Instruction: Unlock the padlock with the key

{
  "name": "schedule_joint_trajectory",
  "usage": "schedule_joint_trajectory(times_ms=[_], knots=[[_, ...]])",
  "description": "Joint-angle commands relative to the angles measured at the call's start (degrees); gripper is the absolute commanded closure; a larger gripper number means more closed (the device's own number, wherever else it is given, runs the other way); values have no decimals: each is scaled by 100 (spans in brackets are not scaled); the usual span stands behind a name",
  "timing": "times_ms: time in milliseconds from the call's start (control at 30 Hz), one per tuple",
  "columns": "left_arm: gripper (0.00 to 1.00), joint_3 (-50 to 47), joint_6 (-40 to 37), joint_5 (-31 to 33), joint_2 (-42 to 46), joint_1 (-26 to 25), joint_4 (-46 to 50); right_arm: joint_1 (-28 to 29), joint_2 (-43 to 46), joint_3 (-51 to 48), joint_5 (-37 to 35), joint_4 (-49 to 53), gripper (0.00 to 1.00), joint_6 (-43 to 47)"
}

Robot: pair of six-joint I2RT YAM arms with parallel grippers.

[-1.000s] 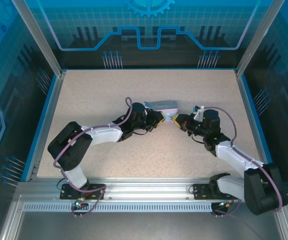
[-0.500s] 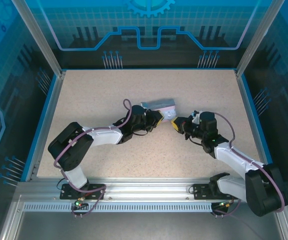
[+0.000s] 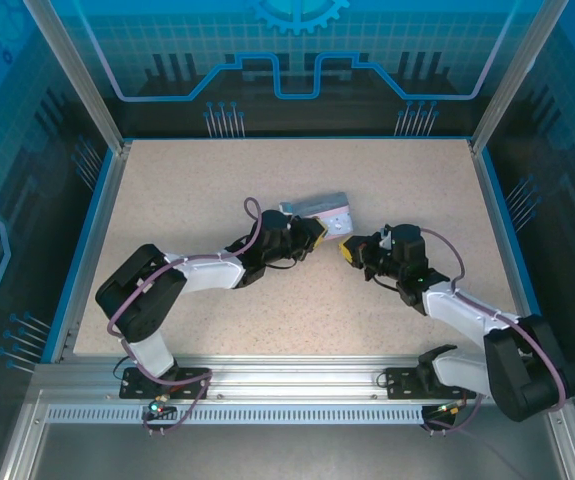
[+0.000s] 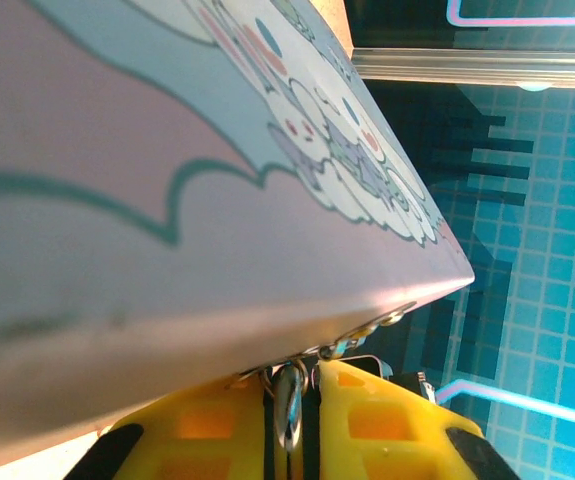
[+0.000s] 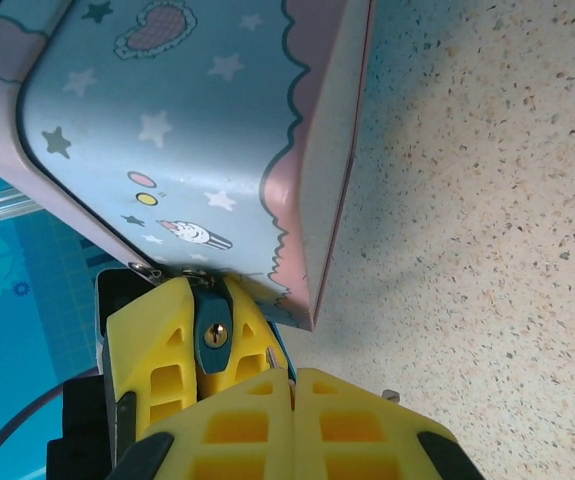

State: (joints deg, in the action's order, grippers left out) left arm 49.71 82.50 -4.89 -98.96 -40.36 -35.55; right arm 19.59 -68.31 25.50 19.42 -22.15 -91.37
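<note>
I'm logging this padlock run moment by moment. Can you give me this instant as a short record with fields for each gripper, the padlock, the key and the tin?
left gripper: fingers shut on the padlock
right gripper: fingers shut, close in front of the padlock
padlock: at the lower edge of the tin, brass keyhole facing the right wrist camera
key: too small to make out; cannot tell whether the right fingers hold it
tin: pale blue with stars and pink trim, over the speckled table
</note>
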Motion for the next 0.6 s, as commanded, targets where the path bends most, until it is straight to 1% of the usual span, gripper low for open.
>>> schedule_joint_trajectory(times_ms=[0,567], knots=[[100,-7,-6,111,132,-46,-562,91,-99,106,-128,-232,100,-74],[100,-49,3,106,-29,-55,-532,176,-151,222,-184,-248,100,-58]])
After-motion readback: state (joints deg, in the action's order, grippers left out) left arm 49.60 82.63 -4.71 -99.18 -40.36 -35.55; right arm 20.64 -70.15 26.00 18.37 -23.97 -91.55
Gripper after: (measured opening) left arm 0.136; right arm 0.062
